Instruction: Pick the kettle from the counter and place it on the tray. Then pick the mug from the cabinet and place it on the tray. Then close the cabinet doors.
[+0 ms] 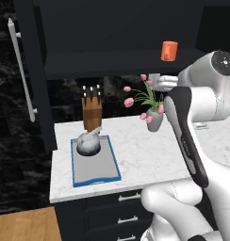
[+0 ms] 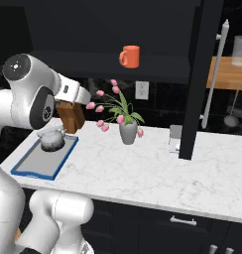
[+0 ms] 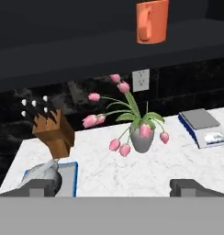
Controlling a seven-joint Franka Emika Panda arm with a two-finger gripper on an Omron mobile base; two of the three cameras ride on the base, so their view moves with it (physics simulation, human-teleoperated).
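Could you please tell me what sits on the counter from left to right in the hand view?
Kettle on the tray, then knife block, vase of tulips, kitchen scale.

We see a wooden knife block (image 1: 92,113) with dark handles standing far back on the left. To its right stands a grey vase of pink tulips (image 2: 128,132). Farther right lies a flat kitchen scale (image 3: 204,126). On the dark back wall, behind the flowers, we spot a white outlet (image 2: 141,90). Far right hang some ladles (image 2: 232,116).
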